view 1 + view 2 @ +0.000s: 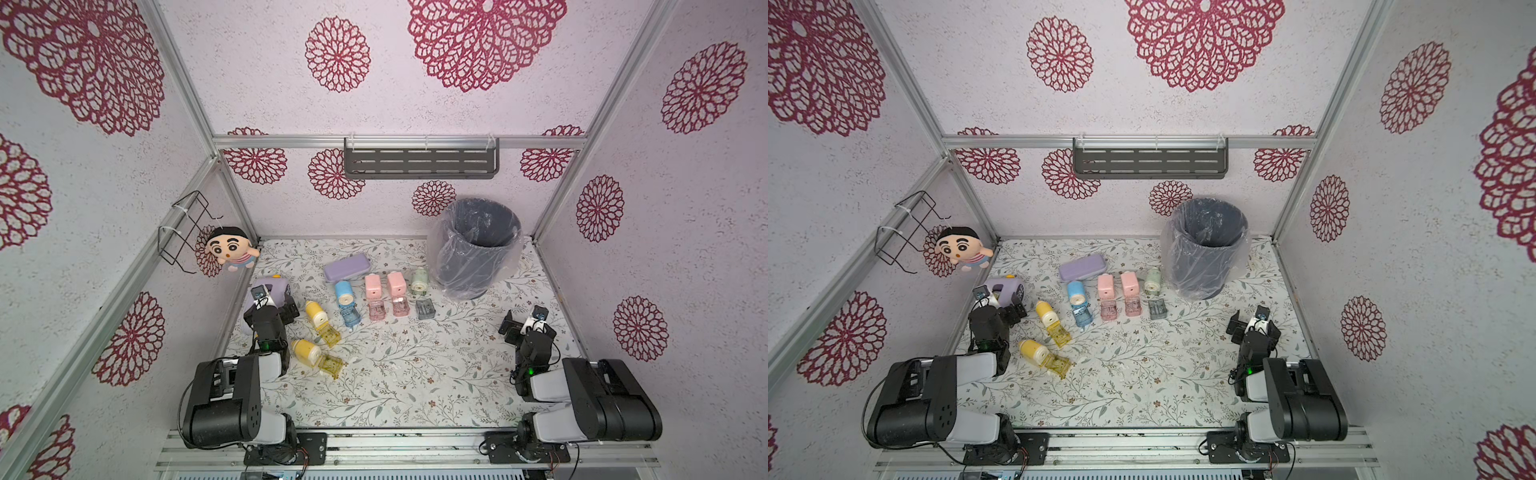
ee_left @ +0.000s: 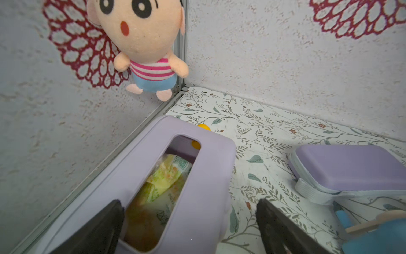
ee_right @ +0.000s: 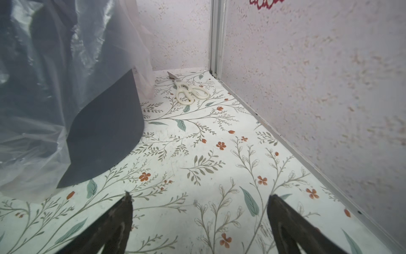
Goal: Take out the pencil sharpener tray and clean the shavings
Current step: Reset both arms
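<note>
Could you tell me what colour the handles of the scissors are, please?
The scissors have cream-white handles, clearest in the right wrist view.

Wall panels (image 1: pixel 257 83): pale lilac, crimson rosettes
Printed table covering (image 1: pixel 415 374): white, green sprigs, rust flowers
Round plastic bin (image 3: pixel 105 132): dark grey
Lowest plastic pencil sharpener (image 1: pixel 306 351): yellow

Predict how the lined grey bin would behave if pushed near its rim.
The grey bin stands tall and upright, so a high push may tip it. Its loose clear liner would probably slip and crumple under fingers.
</note>
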Motion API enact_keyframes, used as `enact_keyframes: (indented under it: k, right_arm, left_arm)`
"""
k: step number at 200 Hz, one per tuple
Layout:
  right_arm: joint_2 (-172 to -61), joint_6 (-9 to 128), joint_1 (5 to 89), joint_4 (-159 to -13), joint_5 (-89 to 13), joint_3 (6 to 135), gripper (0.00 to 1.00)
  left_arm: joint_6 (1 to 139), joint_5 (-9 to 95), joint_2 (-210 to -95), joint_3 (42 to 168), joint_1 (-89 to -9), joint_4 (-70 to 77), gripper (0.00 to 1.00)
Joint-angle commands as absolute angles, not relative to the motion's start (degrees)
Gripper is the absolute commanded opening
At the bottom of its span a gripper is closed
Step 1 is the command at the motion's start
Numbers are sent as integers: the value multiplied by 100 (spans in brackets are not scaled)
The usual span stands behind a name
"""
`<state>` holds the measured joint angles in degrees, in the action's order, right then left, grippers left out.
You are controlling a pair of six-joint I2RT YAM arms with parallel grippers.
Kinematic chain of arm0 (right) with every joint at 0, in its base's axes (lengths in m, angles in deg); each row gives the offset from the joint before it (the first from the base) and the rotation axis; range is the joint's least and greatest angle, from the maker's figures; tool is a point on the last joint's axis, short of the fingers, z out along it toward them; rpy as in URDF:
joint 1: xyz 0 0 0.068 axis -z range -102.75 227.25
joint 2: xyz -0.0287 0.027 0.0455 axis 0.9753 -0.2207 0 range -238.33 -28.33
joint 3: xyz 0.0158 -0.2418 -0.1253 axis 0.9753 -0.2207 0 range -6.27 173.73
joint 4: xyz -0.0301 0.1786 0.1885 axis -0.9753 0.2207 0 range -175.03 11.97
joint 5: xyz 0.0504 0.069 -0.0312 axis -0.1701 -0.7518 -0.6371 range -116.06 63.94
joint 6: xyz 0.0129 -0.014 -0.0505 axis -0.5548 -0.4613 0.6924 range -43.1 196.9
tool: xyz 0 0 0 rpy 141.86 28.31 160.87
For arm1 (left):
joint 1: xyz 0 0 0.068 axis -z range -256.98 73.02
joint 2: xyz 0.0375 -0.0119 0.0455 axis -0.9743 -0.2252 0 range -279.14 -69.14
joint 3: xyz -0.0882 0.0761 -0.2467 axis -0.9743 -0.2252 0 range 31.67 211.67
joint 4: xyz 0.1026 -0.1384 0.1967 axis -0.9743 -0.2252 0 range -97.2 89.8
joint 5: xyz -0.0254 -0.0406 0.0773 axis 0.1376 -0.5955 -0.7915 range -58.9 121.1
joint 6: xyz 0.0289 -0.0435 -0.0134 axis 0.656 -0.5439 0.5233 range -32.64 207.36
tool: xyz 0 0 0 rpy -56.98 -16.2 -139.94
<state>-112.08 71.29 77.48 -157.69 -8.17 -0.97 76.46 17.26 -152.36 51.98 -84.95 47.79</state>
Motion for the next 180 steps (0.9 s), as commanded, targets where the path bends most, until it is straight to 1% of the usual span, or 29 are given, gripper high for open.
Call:
enact_keyframes:
  k: [1,10,20,30,54,180]
  right_arm:
    - [-11622,7171,7752,-17094,-1002,-129,99]
    - [-11752,7212,7739,-17306,-1034,-113,99]
    - [-11567,7207,7725,-16681,-1038,47,99]
    - [-11642,7278,7725,-16446,-1176,260,99]
    - [-11631,7481,7593,-15252,-1218,871,99]
    - [-11631,7569,7489,-15338,-1104,837,99]
  left_arm:
    - [7878,2274,-15532,5432,-8467,4962,97]
    - [8009,2454,-15760,5633,-8443,4815,97]
    - [7994,2394,-15793,5619,-8461,4923,97]
    - [7901,2272,-15723,5676,-8462,4641,97]
    - [7964,2242,-15806,5641,-8453,4872,97]
    - [7966,2227,-15791,5627,-8443,4886,97]
